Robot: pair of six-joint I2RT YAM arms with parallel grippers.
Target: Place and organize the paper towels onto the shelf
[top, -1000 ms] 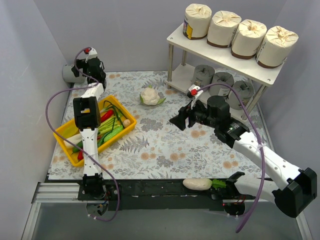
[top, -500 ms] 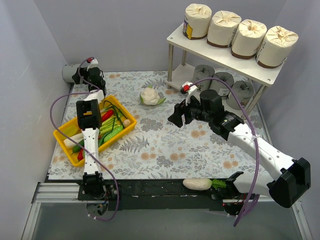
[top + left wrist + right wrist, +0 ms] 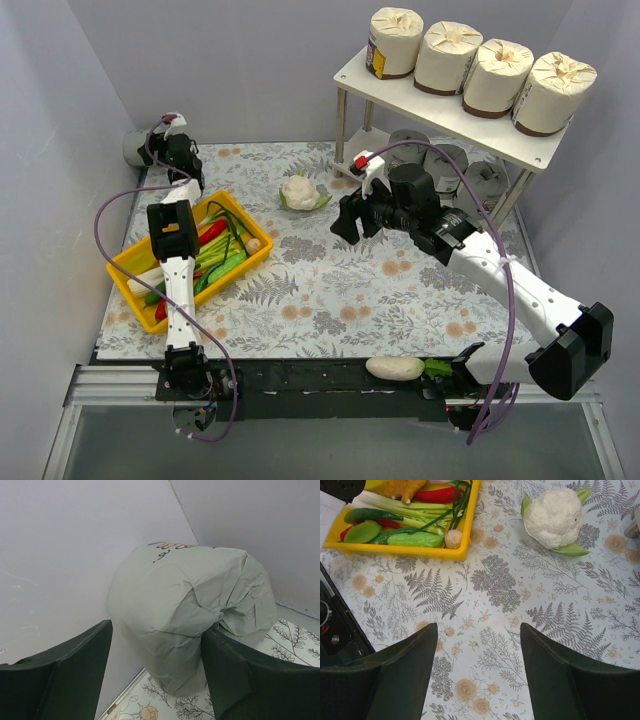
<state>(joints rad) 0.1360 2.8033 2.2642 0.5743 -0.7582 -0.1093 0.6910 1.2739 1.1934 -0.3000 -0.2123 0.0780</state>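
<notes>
**Status.** The left pincer [image 3: 159, 630] straddles the last grey roll [image 3: 185, 615], which lies on its side in the wall corner [image 3: 60, 555]. The roll fills the space between the jaws. The inner finger lies against the wrapper and the outer finger sits at its edge. Whether they are pressing cannot be told.

The right pincer [image 3: 478, 627] hangs over the table with jaws apart and nothing between them. The cauliflower [image 3: 552, 511] lies ahead of it to the right, and the yellow tray [image 3: 410, 551] ahead to the left.

The shelf [image 3: 440, 108] stands well away across the table from the left pincer. It carries four cream rolls [image 3: 483, 72] on the top board and three grey rolls [image 3: 445, 160] on the lower board.

**Likely faults**
- Slip: the wrapper is loose and creased, and a hold near the pleated end may take paper rather than the roll.
- Wall contact: the outer finger sits close to the wall, so a skewed lift could scrape it and twist the roll out of the jaws.
- Collision: the right arm lies in front of the lower board and blocks the direct route.
- Knock-on: the remaining gap on the lower board looks tight, so a careless entry could push its neighbours over.
</notes>
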